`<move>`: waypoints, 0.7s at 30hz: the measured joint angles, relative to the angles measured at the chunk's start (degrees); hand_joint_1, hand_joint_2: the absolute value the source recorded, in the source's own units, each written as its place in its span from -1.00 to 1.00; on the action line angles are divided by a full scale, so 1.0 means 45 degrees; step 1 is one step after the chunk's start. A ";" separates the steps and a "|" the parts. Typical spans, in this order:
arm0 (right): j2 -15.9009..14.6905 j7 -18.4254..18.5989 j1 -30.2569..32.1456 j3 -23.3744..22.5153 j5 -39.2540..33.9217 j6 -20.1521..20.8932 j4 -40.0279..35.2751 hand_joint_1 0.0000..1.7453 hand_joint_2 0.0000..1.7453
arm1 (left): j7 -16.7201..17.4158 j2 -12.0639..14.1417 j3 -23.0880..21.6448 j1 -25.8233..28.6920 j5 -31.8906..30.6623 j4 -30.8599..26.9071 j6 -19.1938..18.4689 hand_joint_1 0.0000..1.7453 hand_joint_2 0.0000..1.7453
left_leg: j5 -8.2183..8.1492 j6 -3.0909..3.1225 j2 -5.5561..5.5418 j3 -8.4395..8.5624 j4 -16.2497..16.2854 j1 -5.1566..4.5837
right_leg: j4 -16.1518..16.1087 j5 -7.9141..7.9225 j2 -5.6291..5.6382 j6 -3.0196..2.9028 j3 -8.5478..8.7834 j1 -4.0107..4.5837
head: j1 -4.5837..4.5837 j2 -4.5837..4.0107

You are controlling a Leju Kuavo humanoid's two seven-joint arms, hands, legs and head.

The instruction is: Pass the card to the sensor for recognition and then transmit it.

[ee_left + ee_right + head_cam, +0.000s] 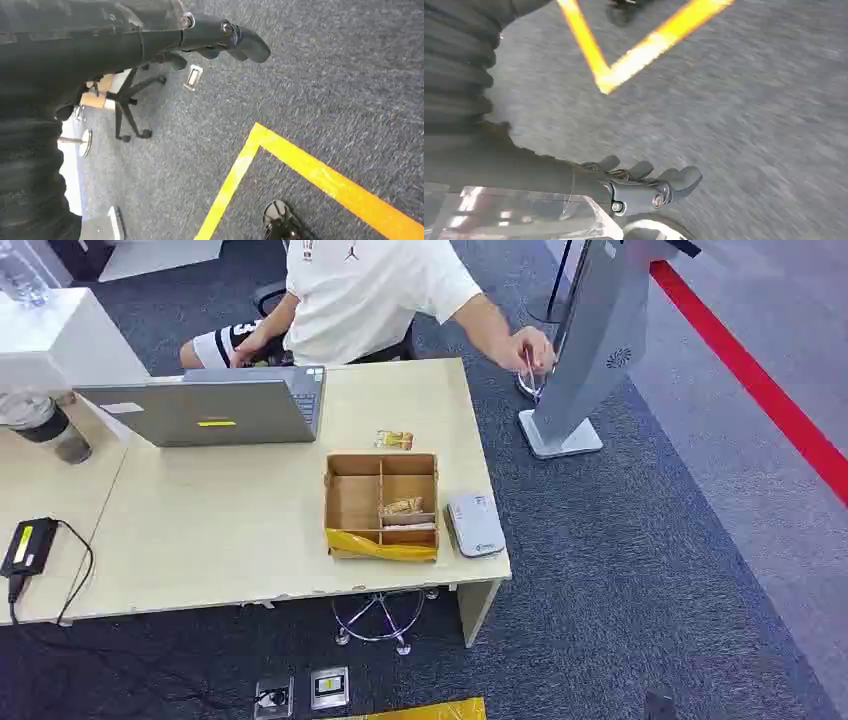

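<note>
The left arm just hangs over the carpet, the right one is moving: left hand [220, 37] and right hand [644, 187] loosely spread, holding nothing. So it's only just started, I'd say. The card [408, 527] looks like it's in the outstretched hand of the person at the desk. Plenty of open tabletop left of the box.

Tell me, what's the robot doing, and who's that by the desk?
Only just starting. The robot's left hand hangs over the grey carpet and its right hand is moving, both holding nothing. On the desk sit a divided cardboard box, a small grey sensor beside it, and a small packet lying behind the box. A person in a white shirt sits behind the desk, holding out the card.
</note>
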 joint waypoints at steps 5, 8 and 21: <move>-0.0478 -0.1905 -0.0561 -0.0402 -0.0340 -0.0751 -0.0019 -1.00 1.00 | -0.0072 -0.0005 -0.0422 -0.0076 0.0024 0.0068 0.0421 -1.00 1.00 | 0.0003 0.0003 -0.0002 0.0003 0.0001 -0.0001 | 0.0000 0.0007 -0.0004 0.0009 0.0009 -0.0001 | 0.0000 0.0000; -0.0757 -0.2825 -0.0826 -0.0859 -0.0073 -0.1116 -0.0242 -1.00 1.00 | -0.0141 -0.0005 -0.0665 -0.0123 0.0005 0.0107 0.0636 -1.00 1.00 | 0.0004 0.0004 -0.0009 0.0009 0.0003 -0.0001 | 0.0000 0.0007 -0.0001 0.0009 0.0010 -0.0001 | 0.0005 0.0000; -0.0806 -0.2811 -0.0575 -0.2772 0.2403 -0.1485 -0.3043 -1.00 1.00 | -0.0272 -0.0068 -0.1286 -0.0245 -0.0592 0.0408 0.0874 -1.00 1.00 | 0.0011 0.0008 -0.0039 0.0004 0.0001 0.0001 | 0.0003 0.0007 -0.0029 0.0009 0.0032 0.0002 | 0.0000 0.0000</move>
